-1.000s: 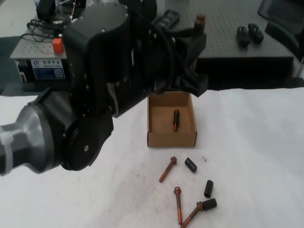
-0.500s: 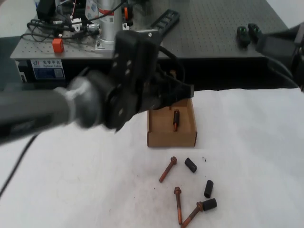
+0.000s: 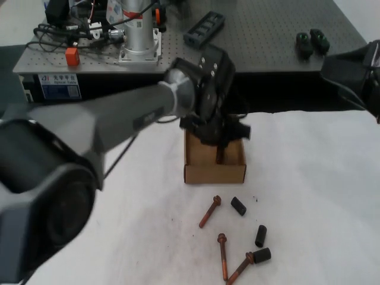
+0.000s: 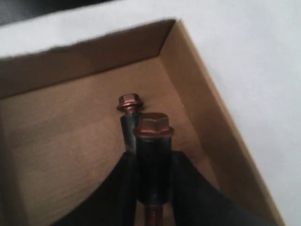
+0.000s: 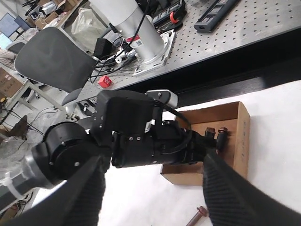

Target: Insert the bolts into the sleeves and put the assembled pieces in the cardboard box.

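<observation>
White cloth (image 3: 309,196) is spread out, with the cardboard box (image 3: 214,172) on it. The right gripper (image 5: 155,162) hangs wide open, empty. The left gripper (image 4: 154,165) squeezes a bolt in its sleeve (image 4: 154,141) over the box, above another piece (image 4: 128,106) inside. Next it should lower and let go.

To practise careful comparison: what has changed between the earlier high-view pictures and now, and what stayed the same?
The left gripper, shut on a sleeved bolt, moved down over the cardboard box; the right arm shifted a little at the side. Loose bolts, sleeves and the box stayed put.
</observation>
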`<control>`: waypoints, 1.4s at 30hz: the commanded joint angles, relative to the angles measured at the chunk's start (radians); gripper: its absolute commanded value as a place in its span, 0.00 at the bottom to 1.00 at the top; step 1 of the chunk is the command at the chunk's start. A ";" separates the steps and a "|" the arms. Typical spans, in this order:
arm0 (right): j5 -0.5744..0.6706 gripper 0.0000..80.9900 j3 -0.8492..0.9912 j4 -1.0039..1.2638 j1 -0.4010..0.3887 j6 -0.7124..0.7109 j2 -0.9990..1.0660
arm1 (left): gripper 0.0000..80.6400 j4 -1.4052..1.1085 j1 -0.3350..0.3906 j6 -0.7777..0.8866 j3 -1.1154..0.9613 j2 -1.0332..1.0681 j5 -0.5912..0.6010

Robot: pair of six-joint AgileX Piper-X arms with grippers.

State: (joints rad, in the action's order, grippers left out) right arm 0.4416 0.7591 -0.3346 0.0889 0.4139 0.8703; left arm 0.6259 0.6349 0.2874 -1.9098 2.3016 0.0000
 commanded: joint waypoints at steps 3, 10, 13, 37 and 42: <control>-0.005 0.55 0.002 -0.026 0.005 -0.011 -0.001 | 0.01 0.031 -0.013 -0.002 -0.055 0.055 0.000; -0.143 0.55 0.001 -0.197 0.005 -0.148 0.013 | 0.20 0.031 -0.022 0.033 -0.055 0.057 0.012; -0.191 0.55 0.001 -0.300 -0.003 -0.239 0.064 | 0.41 0.035 -0.022 0.054 -0.055 0.052 0.077; -0.379 0.49 0.504 -0.472 -0.341 -0.619 0.971 | 0.39 0.121 -0.091 -0.070 0.397 -0.535 -0.042; -0.453 0.49 0.576 -0.520 -0.371 -0.656 1.072 | 0.39 0.102 -0.098 -0.088 0.545 -0.677 -0.069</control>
State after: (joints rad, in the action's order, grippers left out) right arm 0.0069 1.3163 -0.8332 -0.2793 -0.2212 1.9307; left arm 0.7437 0.5378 0.2136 -1.3560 1.6338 -0.0540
